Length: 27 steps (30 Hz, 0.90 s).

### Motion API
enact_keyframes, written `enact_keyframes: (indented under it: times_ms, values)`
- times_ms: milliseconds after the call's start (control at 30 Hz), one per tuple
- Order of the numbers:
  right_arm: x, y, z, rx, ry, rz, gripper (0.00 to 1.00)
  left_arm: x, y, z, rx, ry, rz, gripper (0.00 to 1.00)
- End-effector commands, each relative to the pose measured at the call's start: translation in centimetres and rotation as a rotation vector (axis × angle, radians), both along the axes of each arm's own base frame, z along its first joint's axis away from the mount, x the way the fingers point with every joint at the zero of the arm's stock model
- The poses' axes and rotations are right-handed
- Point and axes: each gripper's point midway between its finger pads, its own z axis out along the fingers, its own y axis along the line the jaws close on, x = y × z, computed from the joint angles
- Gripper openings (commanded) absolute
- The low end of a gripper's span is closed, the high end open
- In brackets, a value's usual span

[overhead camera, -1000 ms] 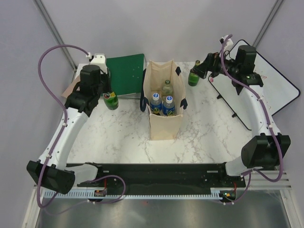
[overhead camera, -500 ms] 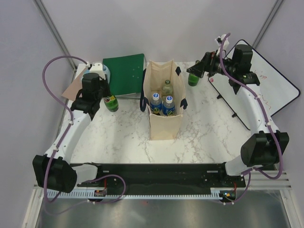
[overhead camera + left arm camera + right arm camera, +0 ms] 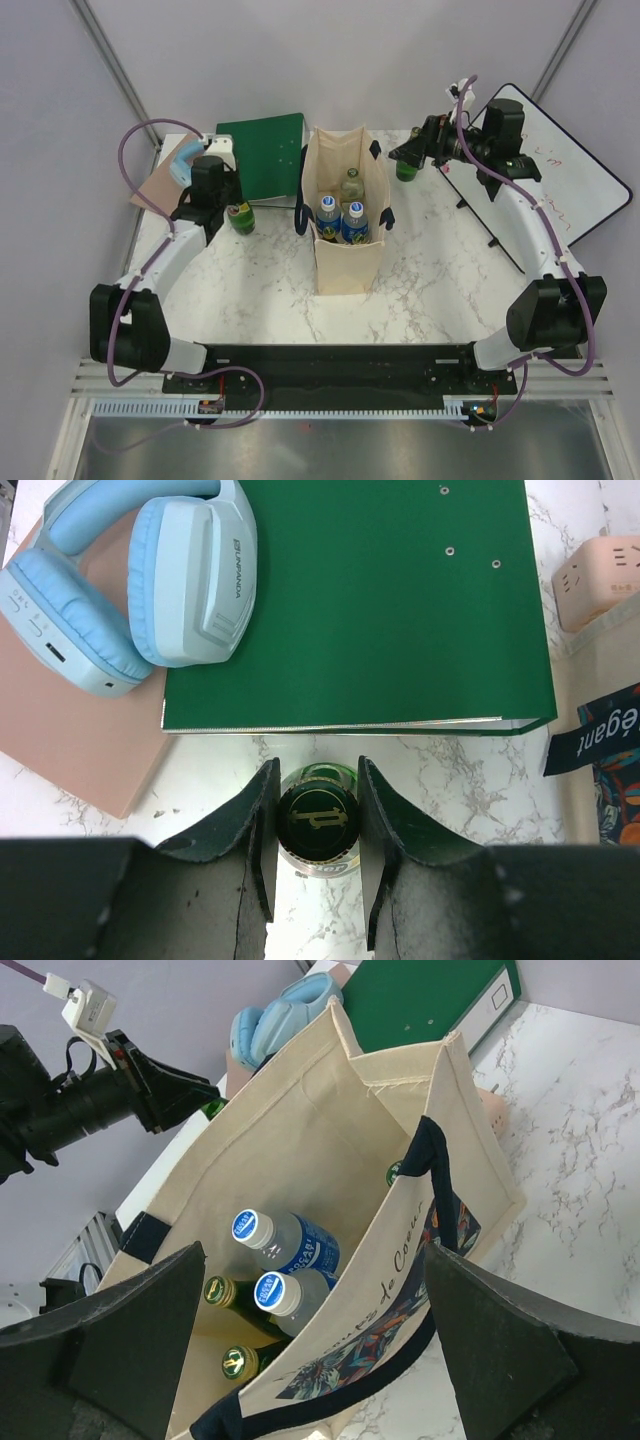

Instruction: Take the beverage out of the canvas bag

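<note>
Surface: a white marble-patterned surface (image 3: 250, 290) is carrying everything, and a black strip (image 3: 330, 365) is running along its near edge between the arm bases.
Room: pale grey-lilac walls (image 3: 330, 50) are closing in the back and sides, with two slanting metal posts (image 3: 105, 55) rising at the far corners.
Bag, one: the tall cream-beige canvas bag (image 3: 345, 265) with dark navy strap handles is standing upright mid-surface, its mouth gaping open.
Bottles inside: two clear plastic bottles (image 3: 300, 1252) with blue caps are leaning together. Three green bottle tops (image 3: 217, 1289) are showing around them, two at one end and one at the other.
Bottles outside, two: one is being held on the left and one is standing at the far right.
Left end effector (image 3: 316, 765): it is pinching a green glass bottle (image 3: 316, 820) with a black-and-gold cap by the neck, left of the bag and just in front of the binder. Whether the base is touching the surface cannot be told.
Right end effector (image 3: 312, 1253): its fingers are spreading wide and gripping nothing, aimed at the bag's mouth. The second green bottle (image 3: 405, 170) is standing just beside it.
Binder, one: a dark green binder (image 3: 350, 600) is lying flat at the far left, beside the bag.
Headphones, one pair: pale blue headphones (image 3: 150, 580) are lying across the binder's corner and a flat pinkish-brown board (image 3: 70, 730).
Cube, one: a peach-pink cube (image 3: 598, 568) with slots is sitting by the bag's far end.
Whiteboard, one: a black-framed whiteboard (image 3: 560, 190) is leaning at the right edge.
</note>
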Motion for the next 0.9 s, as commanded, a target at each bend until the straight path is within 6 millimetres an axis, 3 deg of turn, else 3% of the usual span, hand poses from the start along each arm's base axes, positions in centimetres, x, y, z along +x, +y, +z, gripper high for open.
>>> enact_keyframes:
  times_ms: [0, 167, 267, 367, 433, 533, 633, 700, 867]
  values:
    - [-0.7, 0.5, 1.3, -0.001, -0.063, 0.032, 0.98, 2.7, -0.2, 6.6, 0.01, -0.259, -0.024, 0.02]
    - [-0.7, 0.7, 1.1, -0.005, -0.064, 0.039, 0.98, 2.7, -0.1, 4.6, 0.047, -0.232, -0.038, 0.08]
    - [-0.8, 0.9, 1.1, -0.011, -0.073, 0.052, 0.98, 2.5, 0.1, 4.0, 0.05, -0.221, -0.034, 0.22]
    - [-1.2, 1.6, 0.9, -0.043, -0.101, 0.087, 0.98, 2.0, 0.2, 3.7, 0.045, -0.214, -0.023, 0.46]
    - [-1.8, 2.2, 0.6, -0.073, -0.101, 0.116, 0.98, 1.6, 0.3, 3.4, 0.036, -0.197, -0.016, 0.53]
    - [-2.8, 3.2, 0.1, -0.147, -0.139, 0.17, 0.98, 0.9, 0.4, 3.8, 0.001, -0.175, 0.003, 0.68]
    - [-3.3, 3.9, -0.4, -0.253, -0.203, 0.221, 0.98, 0.2, 0.4, 5.3, -0.044, -0.181, 0.028, 0.82]
    - [-3.8, 4.1, -0.4, -0.305, -0.201, 0.239, 0.98, -0.8, 0.6, 6.5, -0.088, -0.172, 0.054, 1.0]
    - [-3.8, 5.2, -0.8, -0.387, -0.216, 0.308, 0.98, -3.8, -0.2, 8.1, -0.208, -0.059, 0.053, 1.0]
